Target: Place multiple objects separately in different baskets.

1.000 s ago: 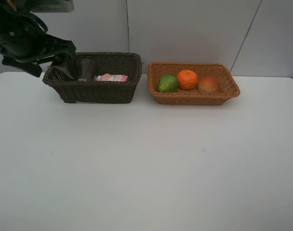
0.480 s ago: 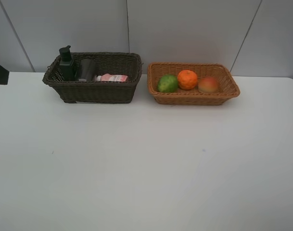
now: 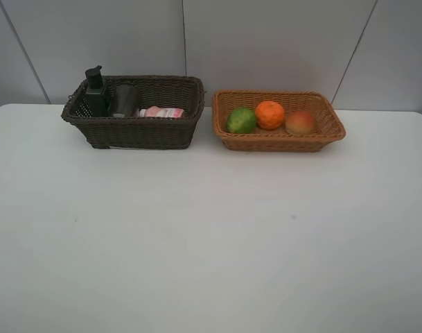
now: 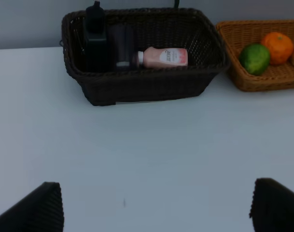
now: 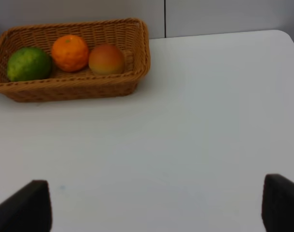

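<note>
The dark brown basket [image 3: 127, 132] holds the dark green black-capped bottle [image 3: 95, 94] upright, the mauve cup [image 3: 125, 100] and the pink bottle [image 3: 162, 112] lying down. The light tan basket [image 3: 276, 142] holds the green fruit [image 3: 241, 120], the orange [image 3: 269, 114] and the red-yellow fruit [image 3: 301, 122]. Neither arm shows in the high view. My left gripper [image 4: 156, 208] is open and empty, well back from the dark basket [image 4: 147, 87]. My right gripper [image 5: 154, 205] is open and empty, well back from the tan basket [image 5: 69, 89].
The white table [image 3: 211, 236] runs wide in front of both baskets. A grey panelled wall [image 3: 266, 41] stands right behind them. The baskets sit side by side with a narrow gap between them.
The left arm, over the dark basket's left end a second ago, has pulled away out of the high view. The dark green bottle now stands uncovered in that basket.
</note>
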You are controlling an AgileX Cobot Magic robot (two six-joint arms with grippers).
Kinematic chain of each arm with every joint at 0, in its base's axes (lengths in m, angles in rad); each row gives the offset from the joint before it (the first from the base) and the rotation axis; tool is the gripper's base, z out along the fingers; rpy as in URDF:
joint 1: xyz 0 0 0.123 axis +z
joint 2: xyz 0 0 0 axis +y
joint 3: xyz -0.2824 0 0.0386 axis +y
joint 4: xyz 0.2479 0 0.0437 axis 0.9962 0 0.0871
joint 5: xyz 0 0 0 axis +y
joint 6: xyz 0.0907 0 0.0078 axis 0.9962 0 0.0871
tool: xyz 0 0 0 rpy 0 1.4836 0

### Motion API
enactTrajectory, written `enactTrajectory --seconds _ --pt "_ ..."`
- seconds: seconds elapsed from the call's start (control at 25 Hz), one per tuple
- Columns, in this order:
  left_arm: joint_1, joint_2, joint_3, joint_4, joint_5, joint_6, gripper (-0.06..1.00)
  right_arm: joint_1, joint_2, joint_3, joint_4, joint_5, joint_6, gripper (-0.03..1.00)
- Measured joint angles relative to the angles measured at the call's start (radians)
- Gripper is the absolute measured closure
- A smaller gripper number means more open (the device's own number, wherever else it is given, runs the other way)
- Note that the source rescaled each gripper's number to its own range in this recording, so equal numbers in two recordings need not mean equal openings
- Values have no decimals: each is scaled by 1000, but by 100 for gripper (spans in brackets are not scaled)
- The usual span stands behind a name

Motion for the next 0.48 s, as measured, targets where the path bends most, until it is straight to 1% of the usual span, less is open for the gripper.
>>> enactTrajectory --seconds 0.16,0.36,0.48 --pt "0 -130 35 2 56 27 -5 0 0 0 0 0 0 9" --pt "0 -275 130 7 116 118 -5 0 0 0 0 0 0 9" --pt "0 -310 184 7 128 133 -6 0 0 0 0 0 0 9"
